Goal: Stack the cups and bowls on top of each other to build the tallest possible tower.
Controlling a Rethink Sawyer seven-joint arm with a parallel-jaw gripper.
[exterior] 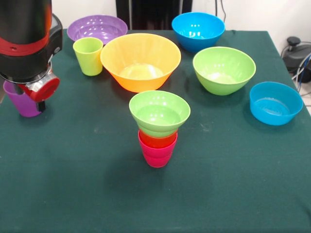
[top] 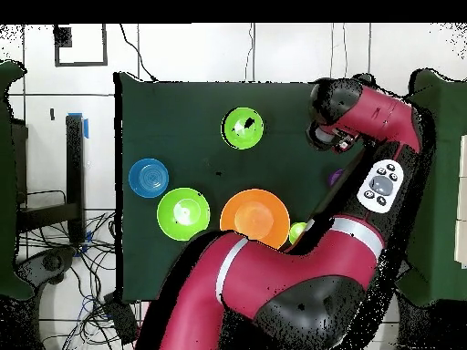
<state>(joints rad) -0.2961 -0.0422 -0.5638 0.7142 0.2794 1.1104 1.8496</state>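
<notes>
- gripper hangs far left, right over the purple cup — it's open, not grasping
- tower sits mid-worktop, well off to the gripper's right: pink cup at the base, orange cup, small green bowl on top
- blue bowl far right, loose

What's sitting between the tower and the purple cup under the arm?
Nothing: in the front view, only bare green tablecloth lies between the tower and the purple cup.
</notes>
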